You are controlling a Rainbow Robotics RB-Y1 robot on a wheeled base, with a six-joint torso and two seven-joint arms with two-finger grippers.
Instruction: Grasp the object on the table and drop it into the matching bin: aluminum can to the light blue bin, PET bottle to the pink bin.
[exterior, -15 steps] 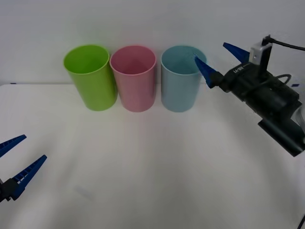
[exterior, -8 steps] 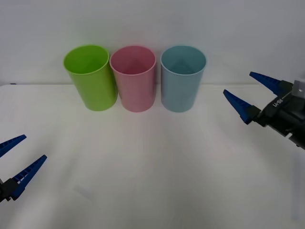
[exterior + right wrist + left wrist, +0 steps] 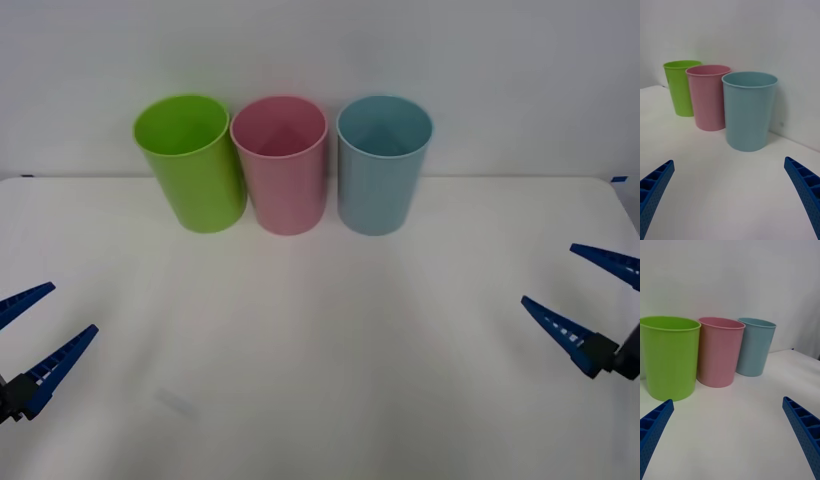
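I am seeing my right end effector (image 3: 595,292) hanging open, holding nothing, well above the white counter (image 3: 320,350) at its right side, my left end effector (image 3: 38,320) waiting open at the left, and the light blue bin (image 3: 383,165) standing beside the pink bin (image 3: 281,165), with no can in my views.

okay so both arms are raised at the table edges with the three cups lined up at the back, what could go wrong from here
1. The tall lime green plastic bin, pink plastic bin and light blue plastic bin stand nearly touching, so a drop aimed slightly off could land in the wrong one.
2. The open left gripper and open right gripper are held well above the white table; a sweep could knock a bin over.
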